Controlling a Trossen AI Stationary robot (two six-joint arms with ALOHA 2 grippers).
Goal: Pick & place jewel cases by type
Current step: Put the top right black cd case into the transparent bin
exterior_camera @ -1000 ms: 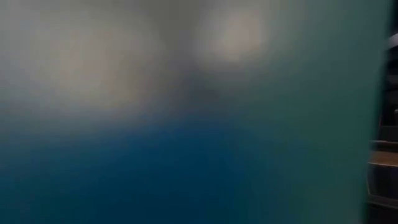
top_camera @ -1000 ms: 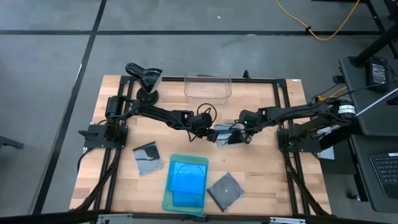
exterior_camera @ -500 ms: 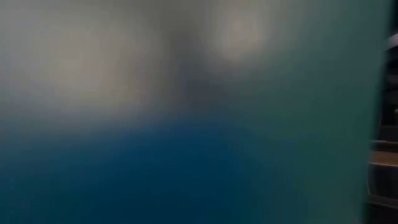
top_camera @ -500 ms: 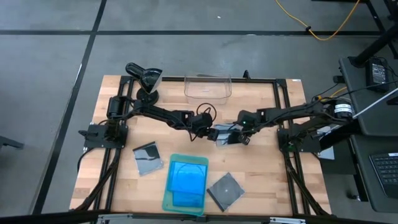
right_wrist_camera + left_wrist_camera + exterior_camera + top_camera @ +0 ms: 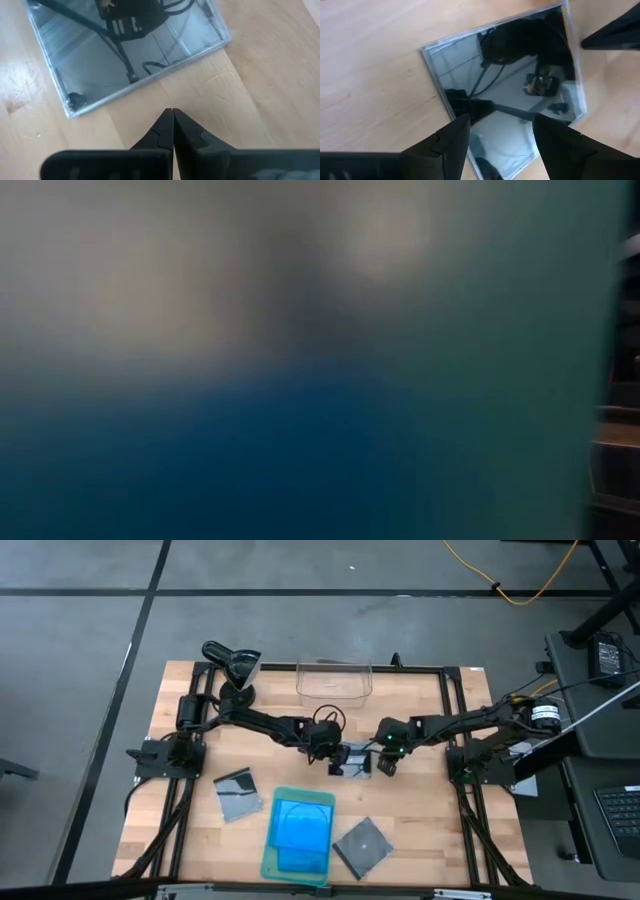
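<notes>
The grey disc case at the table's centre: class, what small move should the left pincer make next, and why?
Probably lower and close. The left pincer hangs open over the near edge of the grey disc case, which lies flat on the table. The right pincer is shut beside the case, not holding it.

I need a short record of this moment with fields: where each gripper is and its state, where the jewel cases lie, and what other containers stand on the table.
left gripper: open, fingers over the edge of the middle clear case, not closed on it
right gripper: shut, holds nothing, on the table beside the same case
blue cases: stacked on the green tray, near edge
other grey cases: one to the tray's left side, one to its right side
clear bin: at the far edge
low view: blocked, shows nothing usable
</notes>
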